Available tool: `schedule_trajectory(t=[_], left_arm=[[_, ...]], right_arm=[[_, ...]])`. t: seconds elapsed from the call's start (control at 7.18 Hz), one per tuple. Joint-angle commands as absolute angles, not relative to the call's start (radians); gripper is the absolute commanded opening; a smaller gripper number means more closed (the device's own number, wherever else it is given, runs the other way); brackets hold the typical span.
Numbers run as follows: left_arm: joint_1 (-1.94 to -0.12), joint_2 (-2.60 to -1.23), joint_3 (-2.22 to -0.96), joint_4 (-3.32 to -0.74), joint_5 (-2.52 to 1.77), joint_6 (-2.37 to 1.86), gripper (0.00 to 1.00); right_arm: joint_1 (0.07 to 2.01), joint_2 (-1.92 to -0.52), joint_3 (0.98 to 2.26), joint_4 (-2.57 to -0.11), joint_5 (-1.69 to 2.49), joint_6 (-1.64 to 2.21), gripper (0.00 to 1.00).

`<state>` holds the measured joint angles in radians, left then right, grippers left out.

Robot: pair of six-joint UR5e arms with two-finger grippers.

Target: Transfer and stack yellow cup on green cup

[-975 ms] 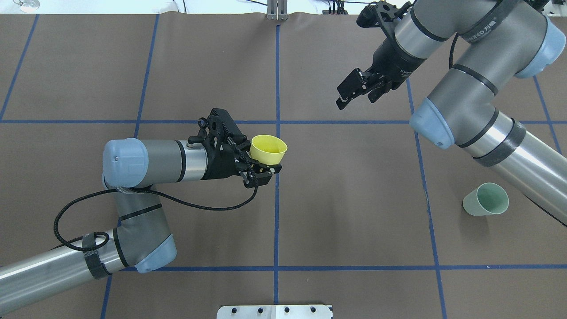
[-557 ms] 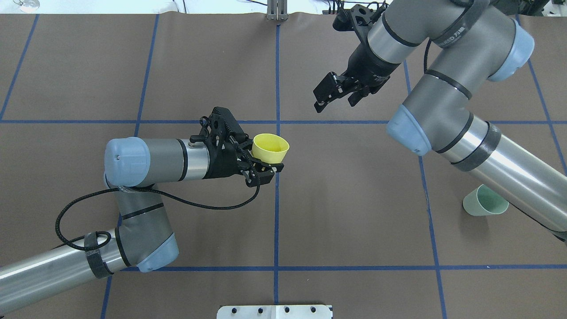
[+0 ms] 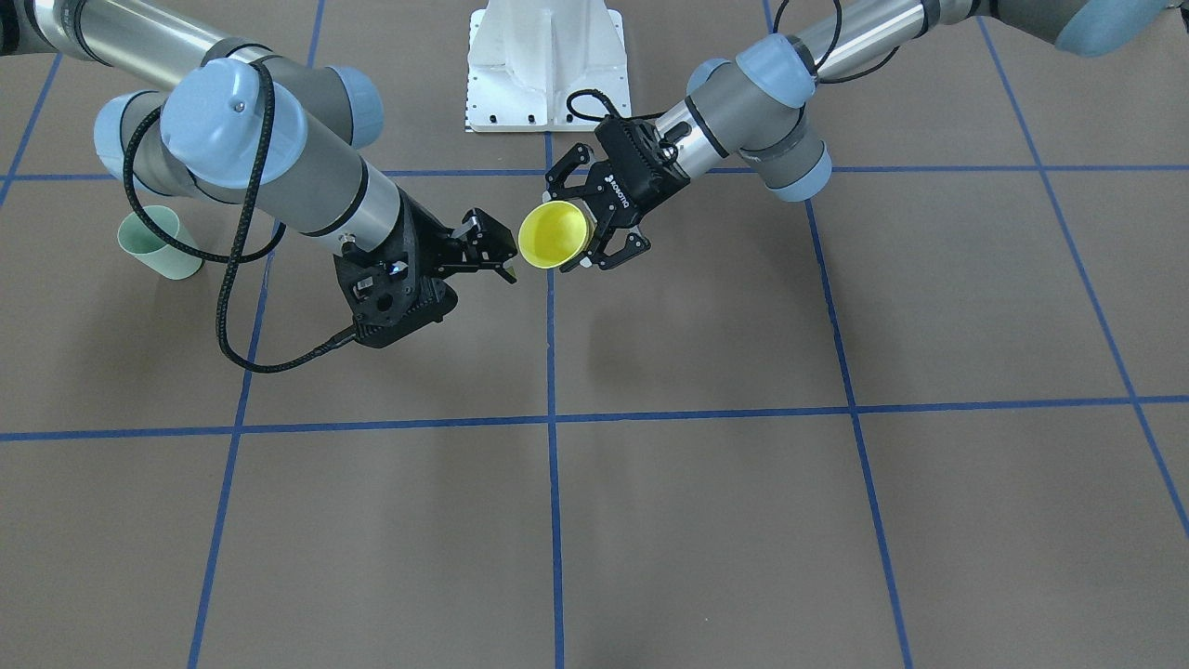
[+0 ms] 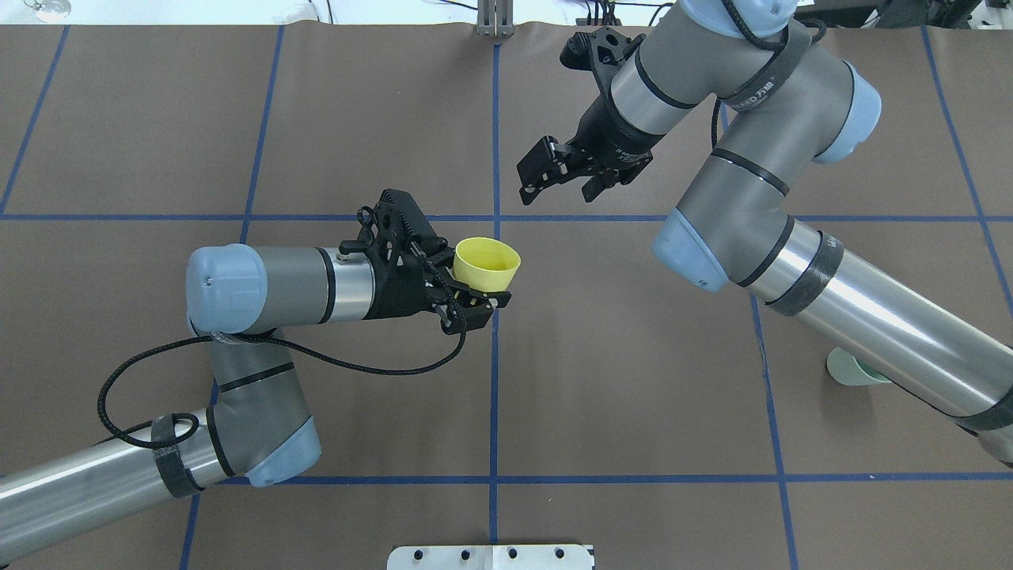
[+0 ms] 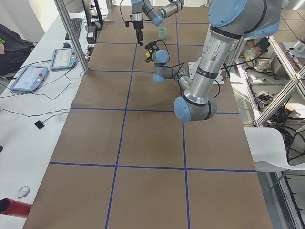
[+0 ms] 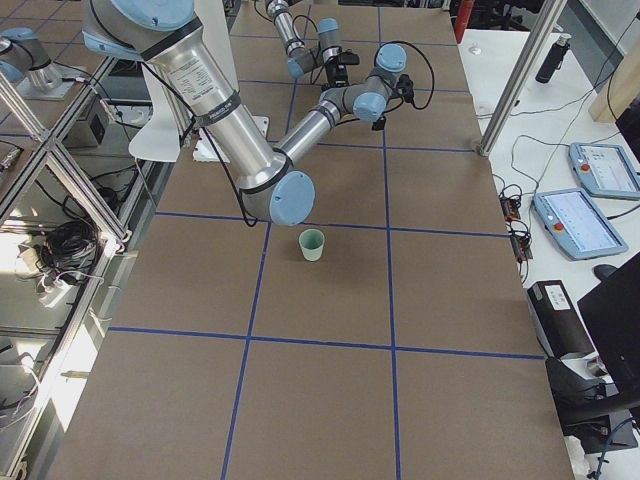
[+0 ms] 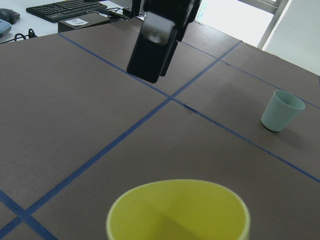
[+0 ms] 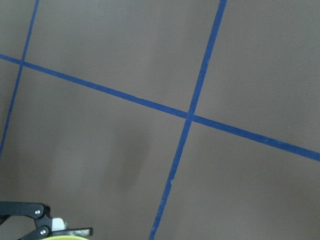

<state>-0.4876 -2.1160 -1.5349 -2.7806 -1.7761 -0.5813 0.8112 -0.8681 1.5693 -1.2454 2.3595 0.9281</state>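
**Bright yellow cup** [image 4: 487,265]: a small, tapered, plain plastic tumbler, its mouth tilted and wider than its base. It is held clear of the table [image 4: 633,356], its lower wall clamped between the fingers of the left gripper [image 4: 473,279], just beside the central blue line [image 4: 494,396].

**Pale green cup** [image 3: 158,243]: a plastic tumbler of like shape and size, standing upright on the table, mouth upward. It is on the robot's right side, well apart from the yellow cup (the overhead view shows only a sliver of its wall).
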Motion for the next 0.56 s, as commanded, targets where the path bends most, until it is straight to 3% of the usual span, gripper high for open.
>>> schedule_trajectory(t=[0.0,0.42], left_arm=[[-0.483,-2.125,-1.528,-2.78,-1.775,-0.581,0.21],[-0.483,-2.137,-1.528,-2.777,-1.775,-0.581,0.29]], right_arm=[[0.808,-0.867,1.566,-1.195,2.361,0.991,0.97],[0.77,-0.865,1.566,-1.19,2.361,1.003,0.96]])
